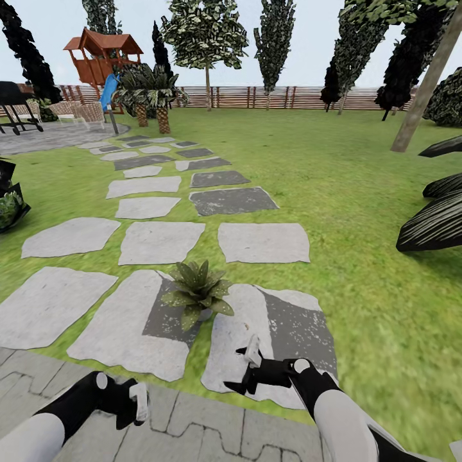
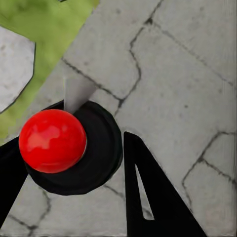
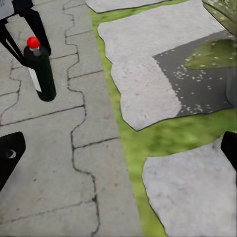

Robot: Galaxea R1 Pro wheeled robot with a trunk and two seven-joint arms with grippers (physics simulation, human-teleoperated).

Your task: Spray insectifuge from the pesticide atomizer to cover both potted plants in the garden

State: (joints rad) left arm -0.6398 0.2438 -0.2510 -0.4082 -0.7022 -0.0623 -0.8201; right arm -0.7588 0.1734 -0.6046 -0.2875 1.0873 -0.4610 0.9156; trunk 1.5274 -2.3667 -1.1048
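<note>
One potted plant (image 1: 197, 292), a low rosette of pointed green leaves, sits between two stepping stones just ahead of me; its leaf tips (image 3: 223, 7) show in the right wrist view. The pesticide atomizer (image 3: 40, 71), a black bottle with a red ball top (image 2: 52, 140) and a white label, stands upright over the grey paving. My left gripper (image 1: 131, 401) is shut on it, one black finger (image 2: 148, 197) against each side. My right gripper (image 1: 246, 369) hangs open and empty over the stone, close below the plant. The second potted plant is out of view.
Pale and dark stepping stones (image 1: 160, 240) lead across the lawn to a round grey patio (image 1: 45, 136) with a grill. A slatted fence (image 1: 269, 96), palm (image 1: 151, 90) and playhouse (image 1: 102, 54) stand far off. Dark leaves (image 1: 436, 218) jut in at right, a leafy clump (image 1: 9, 206) at left.
</note>
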